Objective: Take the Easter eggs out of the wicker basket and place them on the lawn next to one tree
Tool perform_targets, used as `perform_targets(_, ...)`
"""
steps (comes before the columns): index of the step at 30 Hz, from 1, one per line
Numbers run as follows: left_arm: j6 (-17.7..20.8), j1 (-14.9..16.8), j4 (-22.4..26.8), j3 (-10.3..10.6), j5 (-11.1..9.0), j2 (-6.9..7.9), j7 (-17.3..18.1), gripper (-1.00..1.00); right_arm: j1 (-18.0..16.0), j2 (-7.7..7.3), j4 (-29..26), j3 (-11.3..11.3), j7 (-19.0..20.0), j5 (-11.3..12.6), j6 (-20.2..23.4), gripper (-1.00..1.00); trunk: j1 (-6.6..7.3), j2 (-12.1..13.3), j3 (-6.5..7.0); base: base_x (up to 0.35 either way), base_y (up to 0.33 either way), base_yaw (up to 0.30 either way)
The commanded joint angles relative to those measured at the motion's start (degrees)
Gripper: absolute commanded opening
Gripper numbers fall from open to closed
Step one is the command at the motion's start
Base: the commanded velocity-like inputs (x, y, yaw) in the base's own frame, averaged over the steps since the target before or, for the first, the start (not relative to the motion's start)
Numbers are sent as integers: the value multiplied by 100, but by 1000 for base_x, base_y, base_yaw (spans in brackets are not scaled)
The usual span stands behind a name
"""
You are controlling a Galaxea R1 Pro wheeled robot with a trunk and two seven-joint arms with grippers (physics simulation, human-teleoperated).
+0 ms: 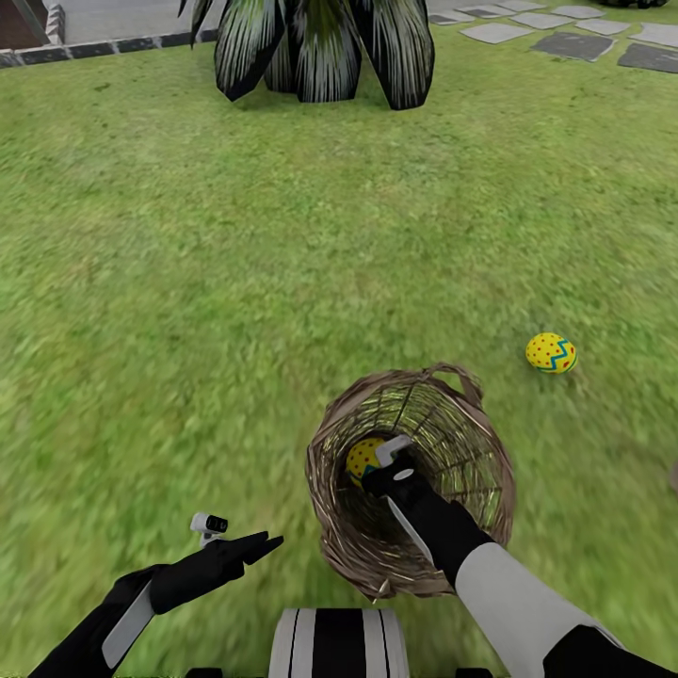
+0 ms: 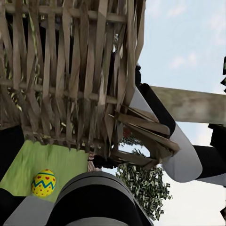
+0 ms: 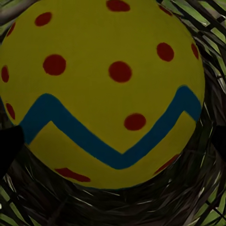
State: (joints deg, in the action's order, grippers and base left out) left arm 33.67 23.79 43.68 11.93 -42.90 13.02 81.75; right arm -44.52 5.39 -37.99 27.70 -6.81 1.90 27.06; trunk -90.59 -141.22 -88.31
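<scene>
Yellow egg [image 3: 108, 89] in wicker basket [image 1: 471, 452] bears 1 blue zigzag, red dots.

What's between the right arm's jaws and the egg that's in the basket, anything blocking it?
Nothing visible. The right gripper is already inside the wicker basket, right at the egg. In the right wrist view the egg sits directly ahead with only basket weave around it. Whether the jaws touch it cannot be told.
</scene>
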Motion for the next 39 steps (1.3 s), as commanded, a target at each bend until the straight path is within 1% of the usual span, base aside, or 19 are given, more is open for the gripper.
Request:
perform_targets(1,60,3,-2,29,-44,8,7,100,-4,-3,-7,28,-39,21,25,100,1,-1,-12,0,0,0)
perform_targets(14,60,3,0,29,-49,8,7,100,-4,6,-26,34,-39,21,10,100,1,-1,-124,0,0,0)
perform_targets(33,60,3,0,29,-43,1,12,100,-4,4,-69,39,-39,21,10,100,1,-1,-131,0,0,0)
perform_targets(39,60,3,0,33,-44,2,13,100,-4,-3,-68,43,-39,21,10,100,1,-1,-170,0,0,0)
